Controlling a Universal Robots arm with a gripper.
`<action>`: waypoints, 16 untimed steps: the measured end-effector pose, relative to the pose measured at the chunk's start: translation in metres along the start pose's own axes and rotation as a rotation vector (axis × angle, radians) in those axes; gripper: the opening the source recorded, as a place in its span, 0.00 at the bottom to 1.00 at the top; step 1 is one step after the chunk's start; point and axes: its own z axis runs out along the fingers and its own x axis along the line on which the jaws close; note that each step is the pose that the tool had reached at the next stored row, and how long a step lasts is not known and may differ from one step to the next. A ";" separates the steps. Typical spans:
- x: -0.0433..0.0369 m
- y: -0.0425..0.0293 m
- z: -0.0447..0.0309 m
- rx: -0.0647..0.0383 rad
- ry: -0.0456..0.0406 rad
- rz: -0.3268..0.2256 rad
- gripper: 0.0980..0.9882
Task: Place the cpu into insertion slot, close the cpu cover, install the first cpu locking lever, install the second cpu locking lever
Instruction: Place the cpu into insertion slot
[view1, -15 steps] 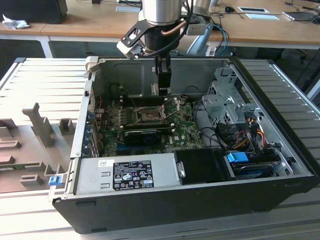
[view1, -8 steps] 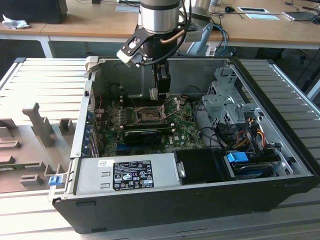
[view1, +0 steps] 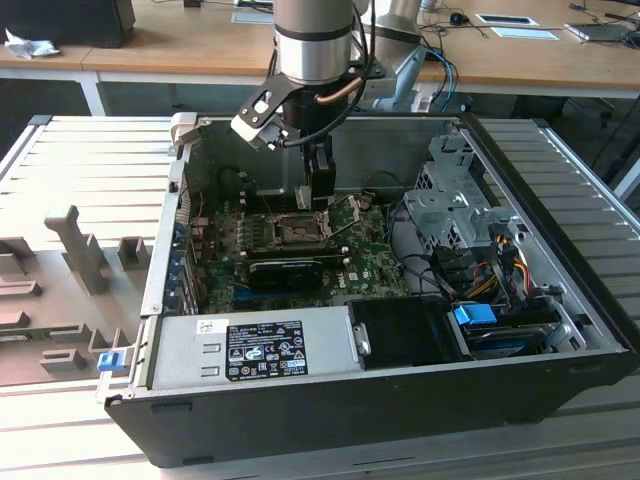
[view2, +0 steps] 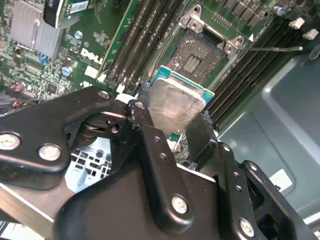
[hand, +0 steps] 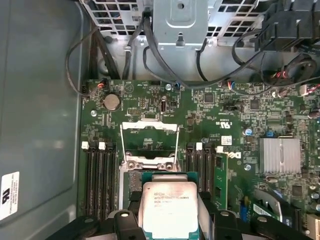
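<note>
1. Inside the open computer case (view1: 350, 410), close to the edge of the green circuit board (view1: 370, 270) that is meeting the grey case wall, the end effector (view1: 320, 188) is hanging just above the board.
2. Its two black fingers (view2: 200, 132) are pinching the chip (view2: 175, 105) by opposite edges, with the dull silver top facing the wrist cameras.
3. The socket (view2: 199, 54) is lying open just beside the chip. Its dark pin field is showing bare, so the chip is not yet sitting in it and seems to be hovering off to one side of the opening.
4. A thin wire lever (view2: 272, 49) is sticking out across the memory slots (hand: 100, 175), clear of the socket.
5. Doing this step well is, by my judgement, depending on bringing the chip's edges parallel to the socket rim and centring all four corners before any descent.
6. The chip is probably needing to go down flat and slowly, without sliding, because the pins are likely bending easily.
7. The fingers are flanking the chip, so they are likely needing room between the rim and the memory slots.
</note>
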 end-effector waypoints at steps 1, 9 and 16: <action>0.0000 -0.0006 0.0016 0.000 0.0000 0.000 0.48; 0.0046 -0.0136 0.0220 0.000 0.0001 0.000 0.48; 0.0114 -0.0203 0.0536 0.000 -0.0002 0.001 0.48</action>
